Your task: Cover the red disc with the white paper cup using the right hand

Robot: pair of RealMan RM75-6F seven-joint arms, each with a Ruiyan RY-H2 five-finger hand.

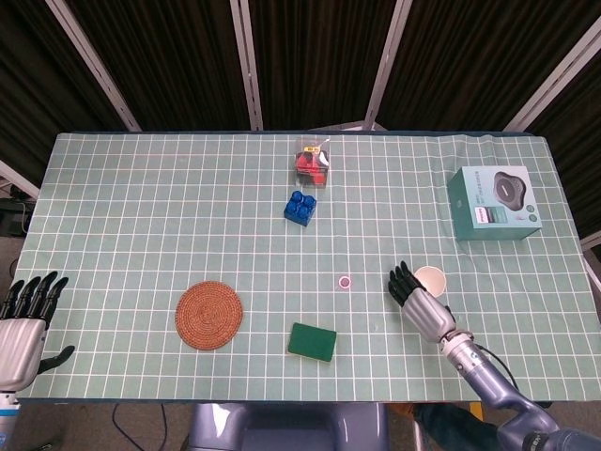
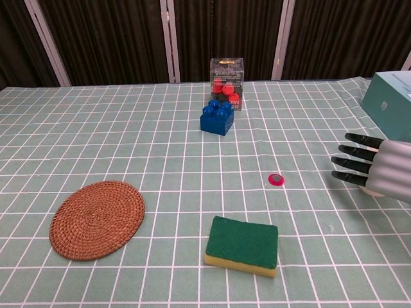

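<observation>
The step in hand looks like the reach for the cup [image 1: 431,279]: the right hand [image 1: 420,304] sits low at the cup's near-left side, fingers straight and apart, holding nothing. From the head view the fingertips lie just beside the cup wall, though whether they touch it cannot be told; in the chest view the hand [image 2: 379,168] hides nearly all of the cup. The cup stands upright, mouth up, to the right of the disc [image 1: 345,281], with a stretch of bare cloth between them.

The next move, as a judgement, calls for the fingers to wrap round the cup wall, a lift, a turn to bring the mouth down, and a short carry leftward to lower it over the disc. The cup is light paper, so a hard squeeze would likely dent it and a glancing touch could tip it.

Room is fair. The sponge [image 1: 313,342] lies nearer the robot than the disc and left of it, well apart from the cup's likely path. The blue brick [image 1: 300,207] and the clear box [image 1: 314,162] of red pieces stand well beyond the disc, and the teal box [image 1: 494,202] sits beyond the cup toward the right edge. The woven mat [image 1: 209,315] lies far left of the disc. The left hand [image 1: 25,319] hangs at the table's [image 1: 141,188] near left corner, fingers spread and empty.
</observation>
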